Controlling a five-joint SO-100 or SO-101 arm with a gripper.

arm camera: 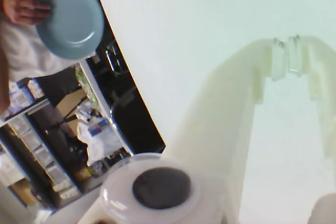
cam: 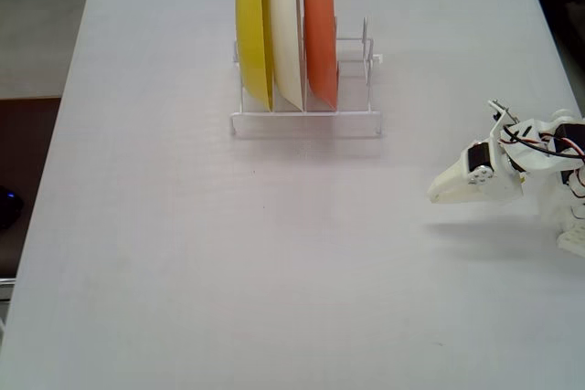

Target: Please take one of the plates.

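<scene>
The plate (arm camera: 71, 18), round and blue-grey, shows only in the wrist view at the top left. A person's hand (arm camera: 21, 6) holds it by the rim, beyond the table's edge. My gripper (arm camera: 286, 43) is far from it over the white table, its two white fingers meeting at the tips with nothing between them. In the fixed view the gripper (cam: 437, 195) hovers low at the table's right side, pointing left, well away from the rack.
A white wire rack (cam: 306, 123) at the back of the table (cam: 183, 253) holds a yellow plate (cam: 254, 29), a cream-white plate (cam: 285, 29) and an orange plate (cam: 320, 29) on edge; its rightmost slot is empty. Shelves and clutter lie past the table edge (arm camera: 131, 93).
</scene>
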